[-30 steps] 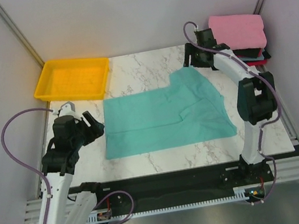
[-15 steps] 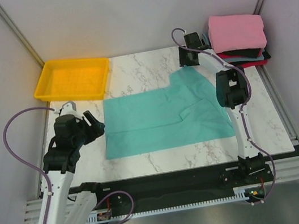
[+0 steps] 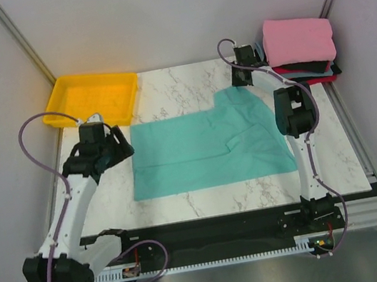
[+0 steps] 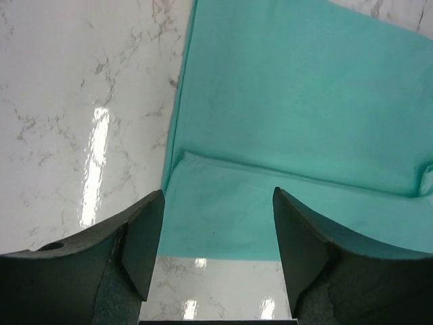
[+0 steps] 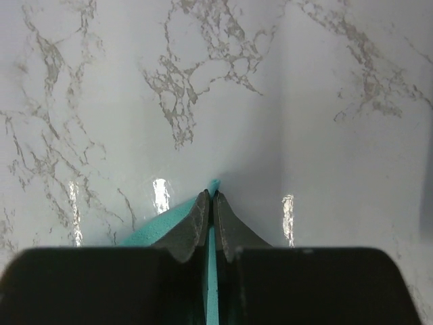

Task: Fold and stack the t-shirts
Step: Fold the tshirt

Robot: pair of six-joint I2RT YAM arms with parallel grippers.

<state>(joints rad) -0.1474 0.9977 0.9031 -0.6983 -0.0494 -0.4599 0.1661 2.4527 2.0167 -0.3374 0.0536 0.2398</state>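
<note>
Since the earlier frames my left arm has reached farther out over the table. The left gripper (image 3: pixel 123 150) now sits at the left edge of the teal t-shirt (image 3: pixel 204 149), nearer the yellow tray (image 3: pixel 88 122) than before. The right arm has come down at the shirt's far right corner.

The teal t-shirt lies spread flat in the middle of the white marble table (image 3: pixel 186 83), with a narrower part reaching toward the far right. A fold line runs across it.

In the left wrist view the left gripper (image 4: pixel 218 203) has its two dark fingers (image 4: pixel 145 233) held wide apart. Between them I see the shirt's left edge (image 4: pixel 304 101), where one layer of cloth lies over another. The fingers do not touch the cloth.

In the right wrist view the right gripper (image 5: pixel 210 196) is pinched tight on a thin strip of the teal cloth (image 5: pixel 152 233). A small tip of the cloth pokes out past the fingertips, with bare marble beyond.

At the far right corner of the table stands a stack of folded shirts, just beside the right gripper (image 3: pixel 242 81). A pink t-shirt (image 3: pixel 298 39) is on top, a black one (image 3: pixel 306 65) lies under it, and a red one (image 3: pixel 323 78) is lower down.
</note>
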